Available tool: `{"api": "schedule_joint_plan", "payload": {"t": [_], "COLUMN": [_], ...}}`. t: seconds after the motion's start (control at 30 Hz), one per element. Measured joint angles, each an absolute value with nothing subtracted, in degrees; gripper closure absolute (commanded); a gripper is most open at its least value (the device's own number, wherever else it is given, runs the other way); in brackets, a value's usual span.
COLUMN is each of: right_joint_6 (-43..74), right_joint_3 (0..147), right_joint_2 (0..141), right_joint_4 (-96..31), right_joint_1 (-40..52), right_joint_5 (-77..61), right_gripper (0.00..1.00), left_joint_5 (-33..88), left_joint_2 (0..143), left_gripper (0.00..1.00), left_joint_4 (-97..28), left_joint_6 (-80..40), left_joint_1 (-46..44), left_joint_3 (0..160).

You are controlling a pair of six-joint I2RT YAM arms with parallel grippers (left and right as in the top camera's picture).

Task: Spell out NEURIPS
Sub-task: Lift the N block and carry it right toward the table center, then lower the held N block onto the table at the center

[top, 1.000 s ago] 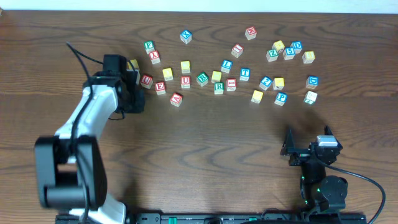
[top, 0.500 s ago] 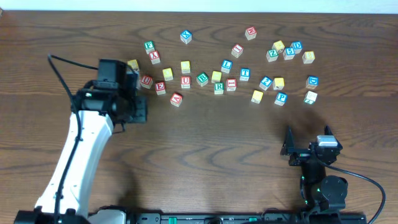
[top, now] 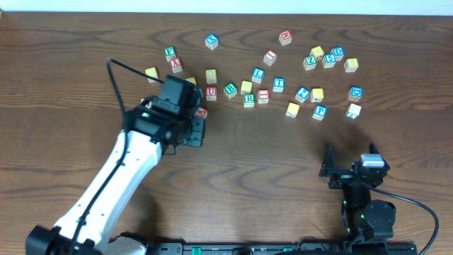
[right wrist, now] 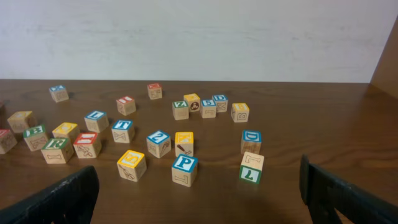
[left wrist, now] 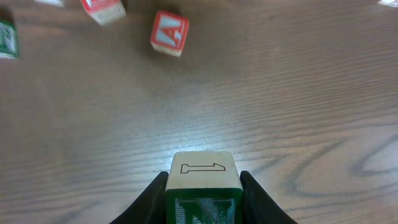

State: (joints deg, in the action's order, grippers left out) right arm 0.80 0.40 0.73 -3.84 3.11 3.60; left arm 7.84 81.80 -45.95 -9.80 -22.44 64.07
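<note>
Left hand (left wrist: 203, 200) is clamped on the green N cube (left wrist: 203, 185). The cube's lower part is cut off by the frame edge, but it is lifted clear of the counter (left wrist: 298, 112). Red A cube (left wrist: 169, 32) lies well ahead. Overhead, the arm hides N and the cubes beside the red U cube (top: 211, 93). Right hand (right wrist: 199, 202) has its fingers wide apart and empty, only the tips in view. Blue P cube (right wrist: 185, 169) sits near, ahead of it.

- We see a dark, wood-grained table (top: 269, 163).
- We find small lettered cubes (top: 279, 84) scattered loosely over its far half.
- Among them we pick out a blue P cube (top: 320, 111), a green R cube (top: 249, 100) and a red A cube (left wrist: 169, 32).
</note>
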Motion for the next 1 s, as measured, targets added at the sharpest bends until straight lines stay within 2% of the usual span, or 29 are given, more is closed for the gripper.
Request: {"api": "schedule_joint_plan", "payload": {"t": [0.43, 0.73, 1.0], "right_joint_6": [0.8, 0.8, 0.8], "right_joint_3": [0.4, 0.4, 0.4], "right_joint_2": [0.7, 0.7, 0.7], "right_joint_4": [-3.8, -3.8, -3.8], "right_joint_1": [3.1, 3.1, 3.1], "right_joint_5": [3.6, 3.6, 3.6], "right_gripper": [0.01, 0.01, 0.01], "left_joint_5": [4.1, 2.4, -0.6], "left_joint_2": [93.9, 101.5, 102.5], "left_gripper": [0.75, 0.76, 0.76], "left_joint_4": [-40.6, -37.2, -34.5], "left_joint_6": [-19.6, -20.4, -20.4], "left_joint_1": [-26.7, -27.9, -27.9], "left_joint_3": [63.5, 63.5, 63.4]}}
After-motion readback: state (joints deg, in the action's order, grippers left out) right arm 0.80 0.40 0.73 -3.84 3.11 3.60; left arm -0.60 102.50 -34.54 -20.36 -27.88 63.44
